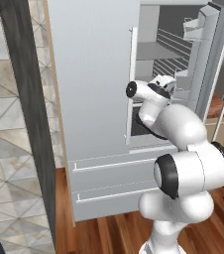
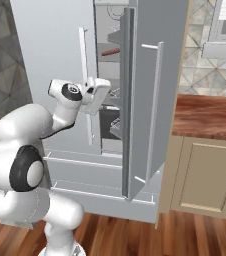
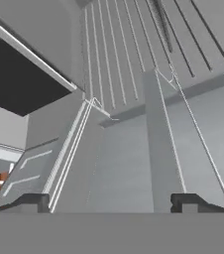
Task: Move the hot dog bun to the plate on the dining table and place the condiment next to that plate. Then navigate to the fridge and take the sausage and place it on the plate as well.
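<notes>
The silver-grey fridge (image 1: 94,74) stands in front of me with its right door (image 2: 145,100) swung partly open. Through the gap, the slender reddish-brown sausage (image 2: 110,51) lies on an upper inner shelf. My gripper (image 3: 111,202) is open with nothing between its fingers. It hovers at the door gap (image 2: 104,95), below the sausage's shelf and level with the middle shelves. In the hand view it faces grey wire shelves (image 3: 119,54) and a door rack (image 3: 148,149). The hot dog bun, plate, condiment and dining table are out of view.
The open door's long bar handle (image 2: 155,110) sticks out to the right of my hand. A wood-topped counter (image 2: 205,117) on beige cabinets (image 2: 210,175) stands right of the fridge. A dark post (image 1: 29,99) and tiled wall (image 1: 10,149) flank it on the left. Freezer drawers (image 1: 109,178) sit below.
</notes>
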